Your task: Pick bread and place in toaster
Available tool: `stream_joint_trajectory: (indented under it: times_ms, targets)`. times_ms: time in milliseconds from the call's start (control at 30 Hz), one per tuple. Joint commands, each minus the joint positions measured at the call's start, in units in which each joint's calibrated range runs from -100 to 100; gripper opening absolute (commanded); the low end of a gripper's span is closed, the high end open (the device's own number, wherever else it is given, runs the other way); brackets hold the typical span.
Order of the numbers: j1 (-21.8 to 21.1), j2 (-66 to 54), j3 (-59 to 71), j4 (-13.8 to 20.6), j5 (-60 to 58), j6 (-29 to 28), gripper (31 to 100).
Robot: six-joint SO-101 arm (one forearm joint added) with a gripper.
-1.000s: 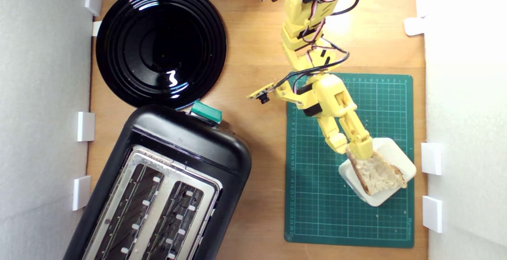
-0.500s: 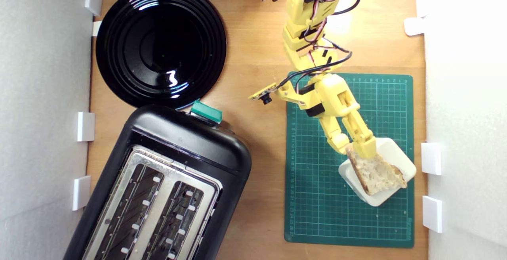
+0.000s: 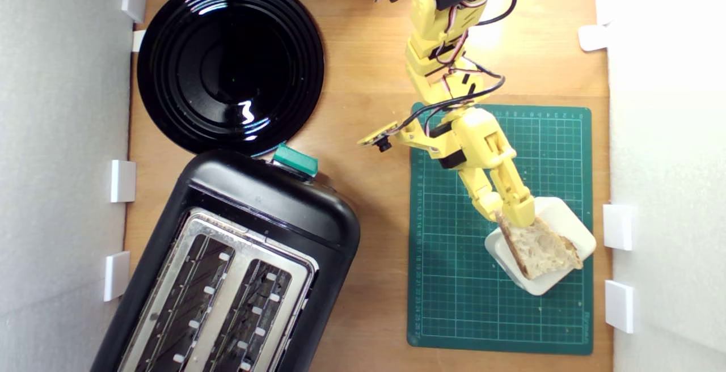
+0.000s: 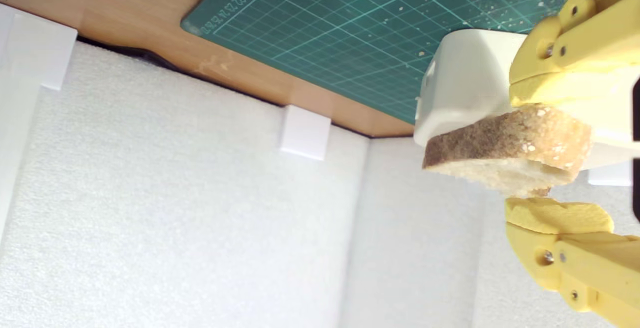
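The bread (image 3: 539, 247), a wedge with pale holey crumb and brown crust, lies on a cream rounded-square block (image 3: 570, 219) at the exterior view's right. My yellow gripper (image 3: 506, 216) reaches level to the wedge's near end with a finger on each side. In the wrist view the bread (image 4: 500, 150) sits between the two fingers, and the gripper (image 4: 525, 155) is still closing on its crust end. The black toaster (image 3: 255, 213), with a silver two-slot top and a teal lever (image 3: 295, 160), stands at the exterior view's lower left, both slots empty.
A green cutting mat (image 3: 454, 281) lies under the block. A round glossy black plate (image 3: 229, 66) sits at the exterior view's upper left, touching the toaster's lever end. White foam walls (image 3: 62, 190) with white clips line both sides of the wooden table (image 3: 368, 77).
The two fingers have drawn closer together around the bread's near end, and the wrist has shifted slightly. The bread and the block have stayed where they were.
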Motion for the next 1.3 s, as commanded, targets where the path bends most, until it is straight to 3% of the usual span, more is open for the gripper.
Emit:
stream_joint_trajectory:
  times_ms: [0, 200, 667, 800, 1067, 1267]
  targets:
    - [-0.7, -1.0, -2.2, 0.1, -0.2, 0.3, 69.7]
    - [-0.7, -0.9, -2.2, 0.3, -0.2, 0.3, 59.8]
    - [-0.8, -1.5, -1.8, -0.4, -0.2, -0.2, 59.5]
    - [0.0, -6.7, -1.3, -0.7, 0.1, -0.2, 59.5]
    - [0.2, -26.3, -1.3, -0.6, 22.1, -0.1, 59.5]
    - [5.0, -47.4, -1.3, -0.7, 39.9, 0.3, 59.5]
